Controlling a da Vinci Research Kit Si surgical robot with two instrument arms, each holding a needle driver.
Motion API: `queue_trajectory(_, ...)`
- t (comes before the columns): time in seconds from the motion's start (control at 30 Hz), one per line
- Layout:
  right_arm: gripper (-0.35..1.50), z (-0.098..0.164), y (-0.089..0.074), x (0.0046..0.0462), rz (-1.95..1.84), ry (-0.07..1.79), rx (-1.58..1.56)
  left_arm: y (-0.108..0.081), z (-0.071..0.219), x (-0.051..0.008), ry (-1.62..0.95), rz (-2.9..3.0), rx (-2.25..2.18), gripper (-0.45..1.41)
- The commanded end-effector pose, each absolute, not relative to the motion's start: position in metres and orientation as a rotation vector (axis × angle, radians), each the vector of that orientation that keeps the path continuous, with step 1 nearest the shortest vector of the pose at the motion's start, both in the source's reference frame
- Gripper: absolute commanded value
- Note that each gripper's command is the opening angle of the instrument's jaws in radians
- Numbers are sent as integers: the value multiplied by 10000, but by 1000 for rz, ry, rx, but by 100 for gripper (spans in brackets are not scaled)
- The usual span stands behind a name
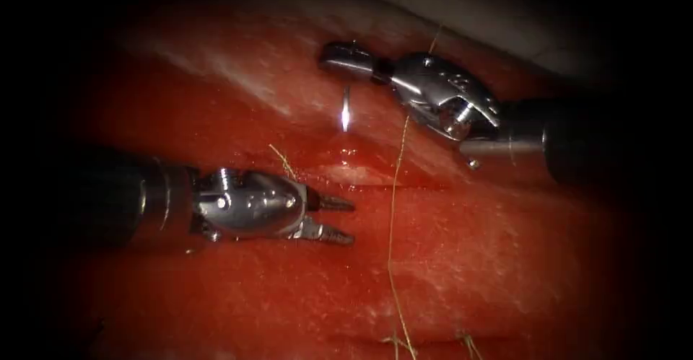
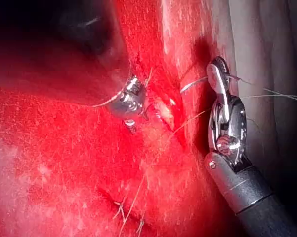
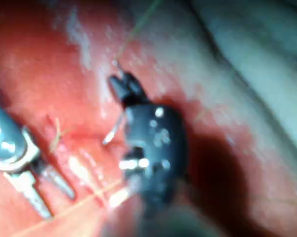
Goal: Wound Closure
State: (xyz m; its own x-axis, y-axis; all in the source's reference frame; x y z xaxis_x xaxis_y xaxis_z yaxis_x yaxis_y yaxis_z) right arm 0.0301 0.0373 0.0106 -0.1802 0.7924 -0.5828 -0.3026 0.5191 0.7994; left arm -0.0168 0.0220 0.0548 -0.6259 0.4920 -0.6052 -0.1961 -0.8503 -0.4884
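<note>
Clearly the needle [image 1: 346,110] hangs just below the right tool [image 1: 348,57], whose jaws are clamped on its upper end. From that grip the curve drops toward the tissue [image 1: 505,259], with the bright point at or just above the pale, raised edge of the cut [image 1: 361,174]. Whether the tip has entered the tissue I cannot tell. Holding it near one end leaves most of the curve free, which I judge suits a bite at that edge. In the left wrist view the same needle [image 2: 192,85] juts sideways out of the right tool's tip [image 2: 216,74], its free end reaching toward the cut.

The thread [image 1: 393,208] runs from beside the right tool's wrist down across the cut and away over the tissue, slack and wavy, so nothing seems to be pulling on it. A short loose thread end [image 1: 283,159] lies just above the left tool's tip, and more cut ends [image 1: 401,344] lie well away on the far side of the tissue from the right tool.

The left tool [image 1: 338,221] sits beside the cut, on its left side, jaws parted and holding nothing. Its two prongs point toward the cut's edge below the needle point, a placement that looks like waiting close by. The right wrist view shows those spread jaws [image 3: 44,190] too.
</note>
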Motion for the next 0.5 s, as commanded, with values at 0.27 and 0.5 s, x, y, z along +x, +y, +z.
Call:
queue_trajectory(0.27, -35, 107, 373, 311, 1086, 1424, 513, 216, 554, -173, -540, 2471, -1080, 21)
queue_trajectory(0.5, -35, 106, 367, 312, 1121, 1364, 563, 216, 554, -172, -541, 2474, -1077, 21)
